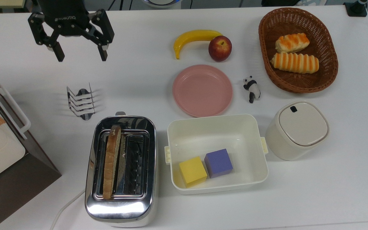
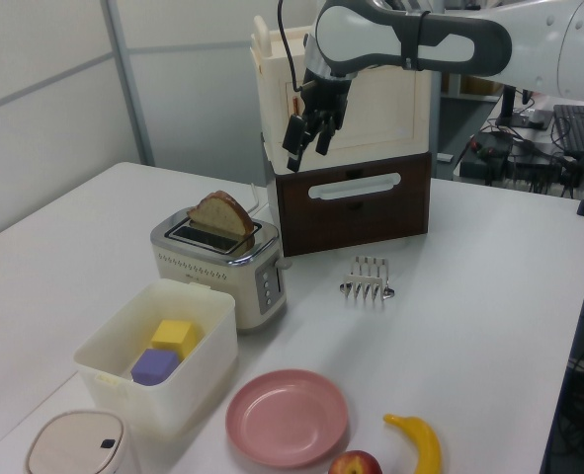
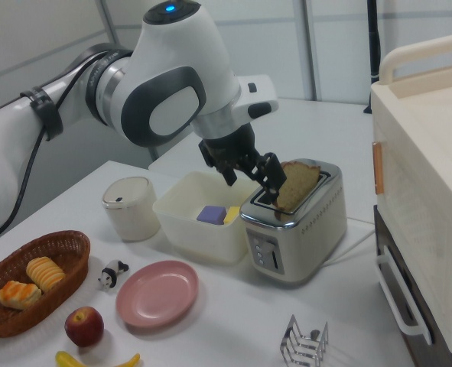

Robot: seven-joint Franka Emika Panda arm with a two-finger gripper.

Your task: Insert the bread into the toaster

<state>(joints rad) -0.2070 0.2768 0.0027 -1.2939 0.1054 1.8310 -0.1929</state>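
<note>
The toaster (image 1: 120, 169) holds the bread (image 1: 111, 161) on edge in the slot on the top view's left, its long axis along the slot and its rounded top sticking out. The white tub (image 1: 216, 127) holds a yellow block (image 1: 192, 171) and a purple block (image 1: 218, 163); the basket (image 1: 328, 48) holds two rolls (image 1: 294, 54). The end effector (image 1: 80, 55) hangs released above the bench (image 1: 145, 80).

My black claw (image 1: 79, 58) looks like hard matt plastic. The shiny chrome metal toaster (image 1: 120, 207) gleams like a mirror. The rough tan-brown bread slice (image 1: 111, 161) looks grainy. The brown woven basket (image 1: 327, 73) looks bumpy.
</note>
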